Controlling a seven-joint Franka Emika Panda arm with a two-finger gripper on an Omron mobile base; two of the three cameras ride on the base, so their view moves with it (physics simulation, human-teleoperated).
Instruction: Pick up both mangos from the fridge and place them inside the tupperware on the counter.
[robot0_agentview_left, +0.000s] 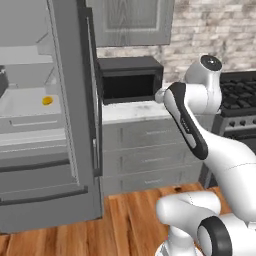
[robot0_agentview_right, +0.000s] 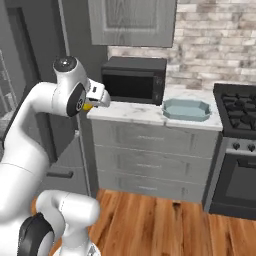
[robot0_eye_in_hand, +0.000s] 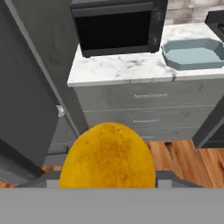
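One mango, yellow-orange, fills the bottom of the hand view, and my gripper is shut on it in front of the counter's left end. The other mango lies on a white shelf inside the open fridge. The pale blue-grey tupperware stands empty on the white marble counter, right of the microwave. From the hand it appears as the tupperware up and to the right, on the counter.
A black microwave stands on the counter beside the fridge. The black stove borders the counter on the right. The fridge door hangs open close on the hand's left. Grey drawers sit below, with wood floor in front.
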